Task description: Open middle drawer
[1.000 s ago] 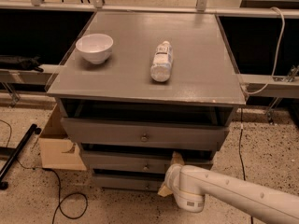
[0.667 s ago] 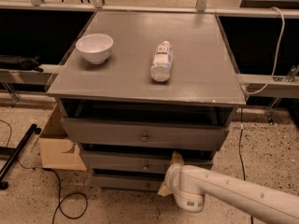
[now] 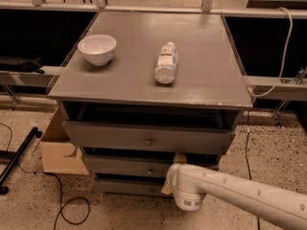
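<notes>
The middle drawer, a flat grey painted front with a small round metal knob at its centre, sits in the lower middle of the frame, between the larger top drawer and the narrow bottom drawer. The gripper is near this drawer's middle, just right of the knob and close against the front. It is mostly hidden behind the rounded white wrist, with only tan pieces showing above and below, so I cannot tell whether it is open or closed, or whether it has hold of anything. The arm, a smooth white tube dotted with small screws, runs away to the lower right corner. Dark gaps show above each drawer front. Higher up, the cabinet's matte grey top carries a glossy round white bowl at upper left and a clear plastic bottle with a white label lying on its side near the centre, well apart from the bowl. A brown cardboard box stands left of the cabinet on the speckled floor, where a black cable loops.
</notes>
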`<state>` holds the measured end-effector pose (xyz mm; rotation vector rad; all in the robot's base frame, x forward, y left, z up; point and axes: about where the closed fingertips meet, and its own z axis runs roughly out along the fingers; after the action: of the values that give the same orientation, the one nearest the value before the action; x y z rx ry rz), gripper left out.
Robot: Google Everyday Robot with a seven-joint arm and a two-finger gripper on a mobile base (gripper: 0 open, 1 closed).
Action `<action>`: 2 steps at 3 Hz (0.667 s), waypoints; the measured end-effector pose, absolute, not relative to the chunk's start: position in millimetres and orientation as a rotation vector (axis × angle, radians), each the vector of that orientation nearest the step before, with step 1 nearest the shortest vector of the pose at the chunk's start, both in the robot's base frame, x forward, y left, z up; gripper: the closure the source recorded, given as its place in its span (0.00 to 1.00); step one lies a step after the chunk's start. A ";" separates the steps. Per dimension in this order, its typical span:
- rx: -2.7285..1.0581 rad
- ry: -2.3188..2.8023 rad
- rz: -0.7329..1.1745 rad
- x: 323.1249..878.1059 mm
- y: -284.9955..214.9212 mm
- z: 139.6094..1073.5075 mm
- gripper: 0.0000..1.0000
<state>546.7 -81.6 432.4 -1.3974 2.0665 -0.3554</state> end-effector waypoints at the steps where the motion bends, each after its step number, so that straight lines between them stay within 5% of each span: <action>1: -1.397 2.063 -0.433 568.4 -83.1 433.7 0.00; 2: -1.400 2.075 -0.430 571.1 -83.7 427.0 0.00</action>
<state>571.1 -83.7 427.0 -1.4005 2.0749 -0.4298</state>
